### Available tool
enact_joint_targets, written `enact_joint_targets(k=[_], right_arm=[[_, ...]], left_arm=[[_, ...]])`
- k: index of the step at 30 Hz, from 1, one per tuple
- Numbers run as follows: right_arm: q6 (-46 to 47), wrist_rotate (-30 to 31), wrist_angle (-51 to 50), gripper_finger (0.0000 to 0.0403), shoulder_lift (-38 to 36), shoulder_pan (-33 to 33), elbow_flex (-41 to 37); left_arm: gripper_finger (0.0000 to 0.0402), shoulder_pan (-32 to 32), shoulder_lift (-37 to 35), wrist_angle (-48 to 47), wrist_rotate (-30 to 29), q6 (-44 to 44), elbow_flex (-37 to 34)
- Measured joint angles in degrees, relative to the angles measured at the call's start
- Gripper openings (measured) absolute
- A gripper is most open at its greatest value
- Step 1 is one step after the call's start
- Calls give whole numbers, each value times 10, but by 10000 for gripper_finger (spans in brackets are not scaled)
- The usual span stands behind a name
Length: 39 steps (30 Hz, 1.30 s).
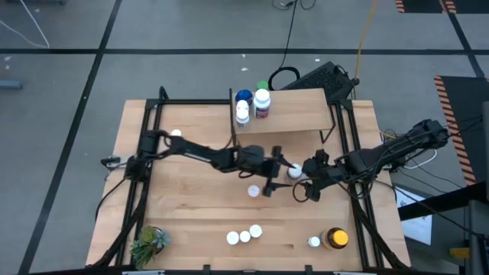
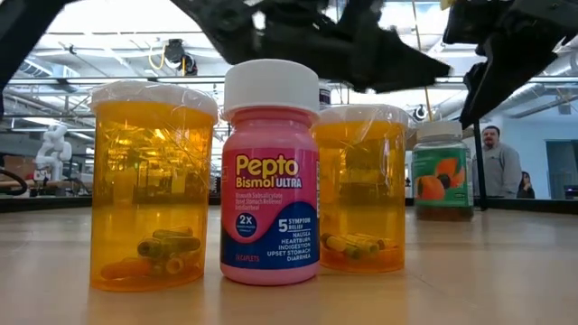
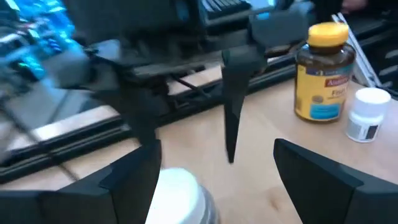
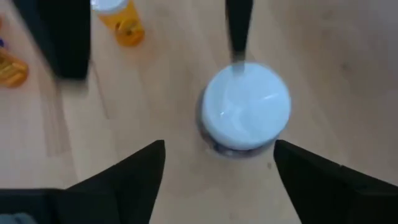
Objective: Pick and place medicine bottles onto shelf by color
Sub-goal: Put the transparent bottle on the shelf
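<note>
At the high view's centre, the left gripper (image 1: 283, 174) and the right gripper (image 1: 303, 177), both spread wide, flank a white-capped bottle (image 1: 293, 171) standing on the table (image 1: 191, 221). The shelf (image 1: 298, 111), upper centre, holds four bottles (image 1: 252, 103).

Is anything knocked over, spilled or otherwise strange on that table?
Nothing stands out. The bottles on the shelf and those along the table's near edge all stand upright, with nothing spilled. Both grippers, left and right, crowd one white-capped bottle mid-table.
</note>
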Motion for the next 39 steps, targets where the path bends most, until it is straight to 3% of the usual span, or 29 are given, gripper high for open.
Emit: enact_joint_targets(k=[8, 22, 31, 37, 39], right_arm=[[34, 6, -31, 308, -23, 10, 0], [56, 56, -42, 306, -28, 47, 0], [92, 93, -27, 306, -28, 67, -37], [100, 95, 16, 306, -28, 67, -63], [95, 95, 29, 306, -28, 67, -67]], left_arm=[[315, 19, 78, -112, 8, 0, 106], [315, 26, 71, -107, -15, -14, 106], [315, 12, 69, -81, -103, 37, 106], [315, 39, 69, -96, -101, 4, 106], [315, 46, 69, -105, -75, -4, 106]])
